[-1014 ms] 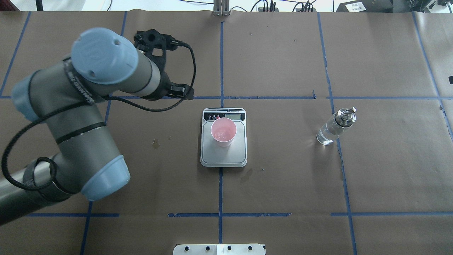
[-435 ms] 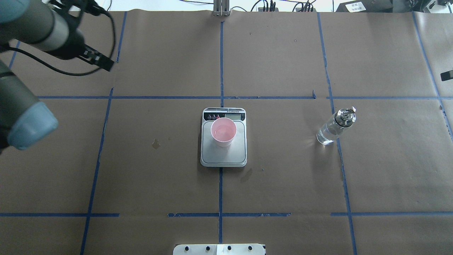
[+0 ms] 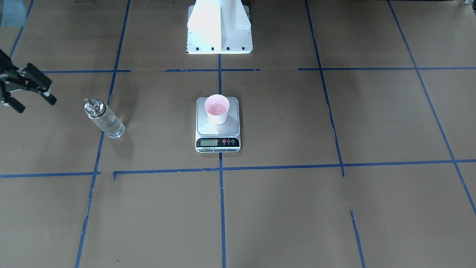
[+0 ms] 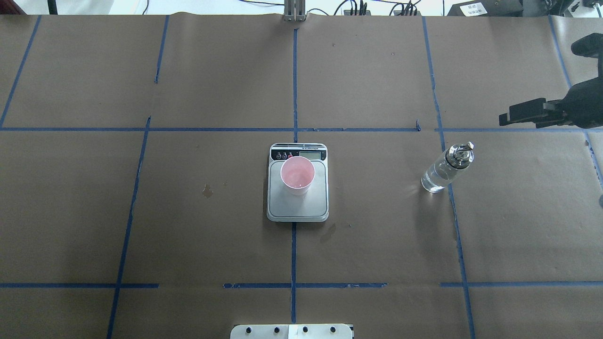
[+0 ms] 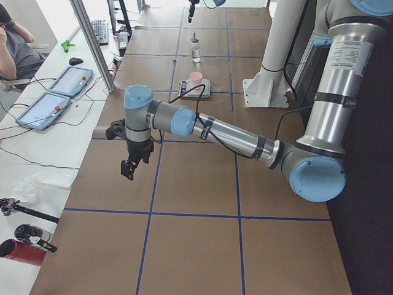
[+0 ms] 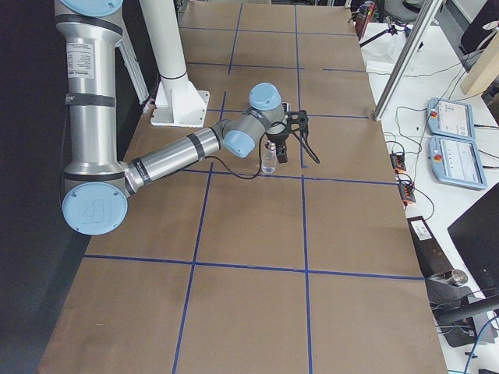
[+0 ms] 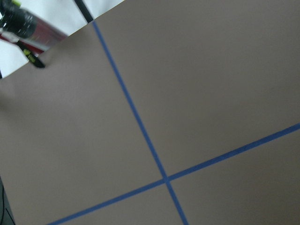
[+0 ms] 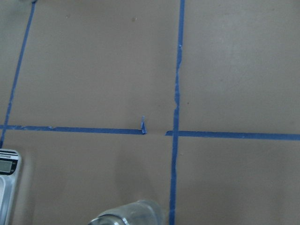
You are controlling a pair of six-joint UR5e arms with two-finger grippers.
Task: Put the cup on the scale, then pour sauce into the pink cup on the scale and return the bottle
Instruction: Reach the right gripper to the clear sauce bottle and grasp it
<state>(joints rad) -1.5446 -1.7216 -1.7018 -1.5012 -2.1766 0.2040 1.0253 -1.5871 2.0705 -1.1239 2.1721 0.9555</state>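
Cup (image 3: 216,109) upright on scale (image 3: 219,129), table centre. Bottle (image 3: 104,119) upright on robot's right. Right gripper (image 3: 35,104) spread wide, empty, near bottle; bottle lies centre-ward of it. Left gripper (image 5: 130,169) well apart, open. Only 1 arm near: right.

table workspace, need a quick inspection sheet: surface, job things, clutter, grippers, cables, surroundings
surface: brown paper table with a blue tape grid; small dark stain.
job's things: cup upright on the scale platform; bottle upright on the robot's right, apart from the scale; clear sauce barely visible inside.
clutter: nothing seen.
grippers: right gripper open, empty, on the bottle's outer side, not touching it; left gripper far off over bare paper, open.
cables: black cable loops at the left wrist; more cables at the table's far edge.
surroundings: seated operator; two tablets on the side bench.
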